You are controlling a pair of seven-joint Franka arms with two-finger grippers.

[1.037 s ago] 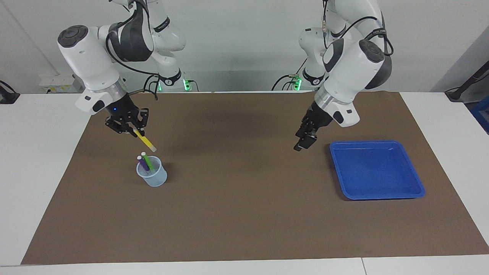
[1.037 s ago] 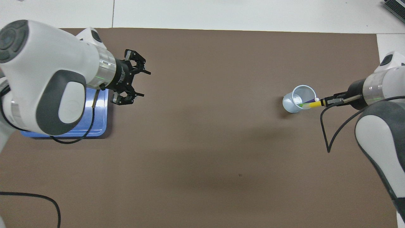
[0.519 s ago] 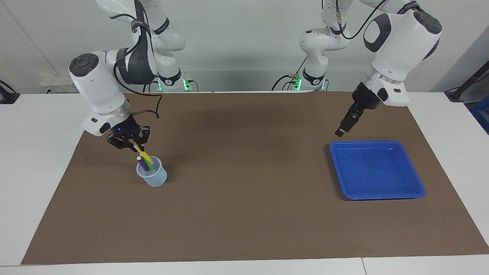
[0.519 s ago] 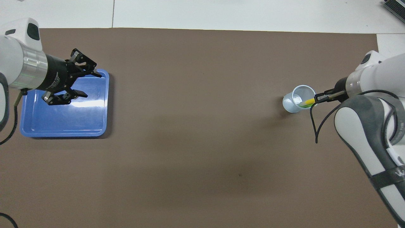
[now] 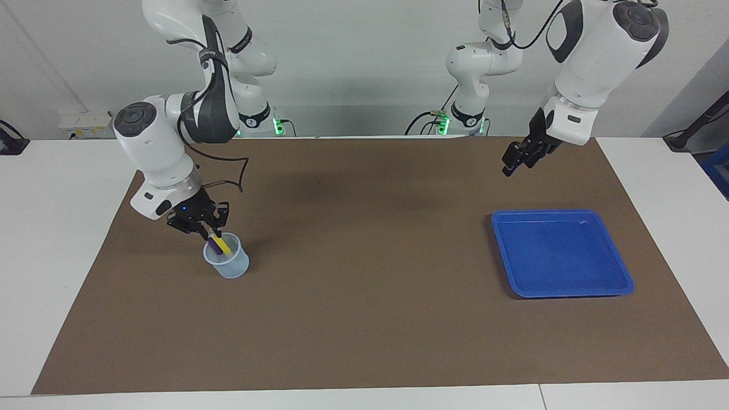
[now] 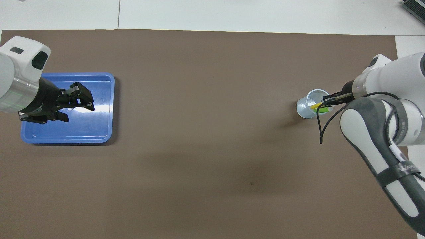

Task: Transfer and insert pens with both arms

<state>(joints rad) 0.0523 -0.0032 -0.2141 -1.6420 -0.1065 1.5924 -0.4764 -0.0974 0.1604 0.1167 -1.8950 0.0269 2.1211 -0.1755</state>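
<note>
Over cup, your right gripper, fingers at yellow pen, grip unclear; left gripper raised above mat, opening unclear.

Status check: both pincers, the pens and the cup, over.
Right pincer at cup rim, yellow pen going in beside purple pen. Left pincer up in the air by the blue tray, carrying nothing. Nothing in the way.

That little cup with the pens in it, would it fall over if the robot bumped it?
Probably. The cup looks like thin, see-through plastic, so likely light. The pens lean against one side and stick out above the rim, which may make it tippy. It stands loose on the brown mat, so it might also slide.
</note>
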